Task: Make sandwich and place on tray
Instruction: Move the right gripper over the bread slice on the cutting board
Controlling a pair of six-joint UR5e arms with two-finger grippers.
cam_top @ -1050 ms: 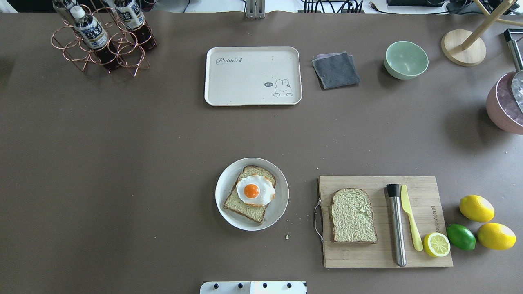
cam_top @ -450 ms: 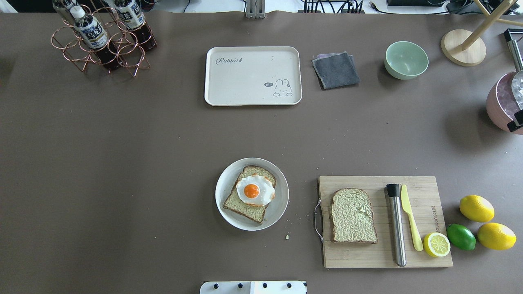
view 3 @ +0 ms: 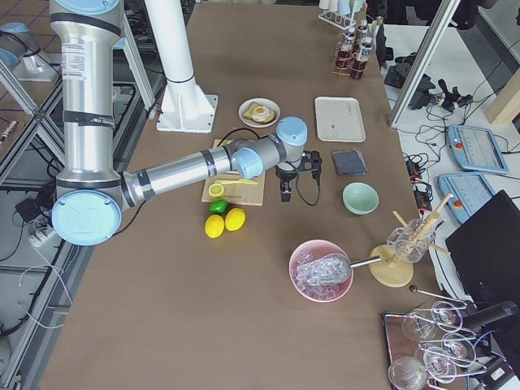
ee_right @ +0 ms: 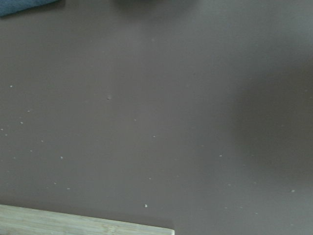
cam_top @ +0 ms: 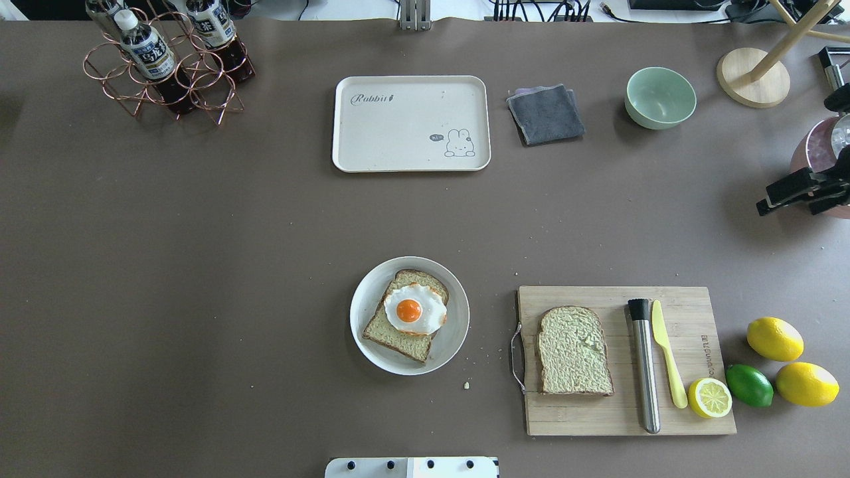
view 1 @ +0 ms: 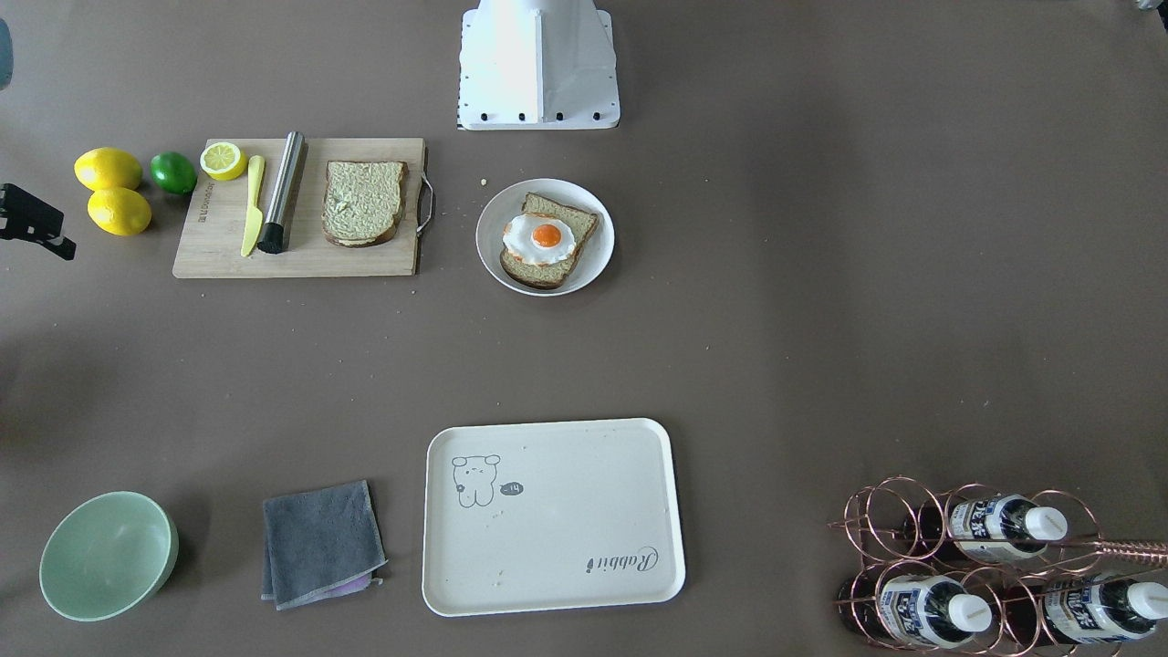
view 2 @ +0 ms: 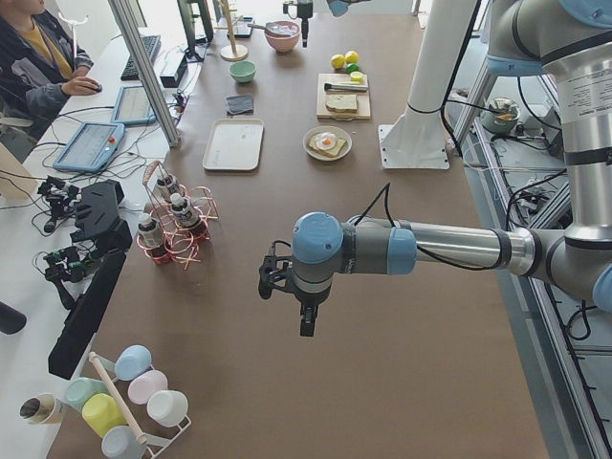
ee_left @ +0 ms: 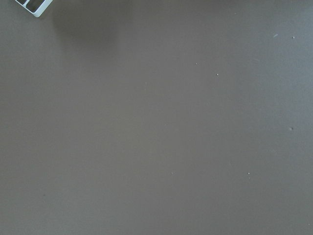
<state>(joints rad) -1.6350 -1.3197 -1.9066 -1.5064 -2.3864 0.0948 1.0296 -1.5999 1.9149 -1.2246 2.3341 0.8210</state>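
Entering overhead's right edge since earlier: right fingers (cam_top: 787,190) | left fingers (view 2: 305,323) | both: cannot tell aperture

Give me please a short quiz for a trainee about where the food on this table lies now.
1. True or false: the fried egg lies on a bread slice on the round plate.
2. Where does the second bread slice lie? A) on the tray B) on the cutting board C) in the green bowl
3. How many whole lemons lie on the table beside the cutting board?

Key: 1 true; 2 B; 3 two.
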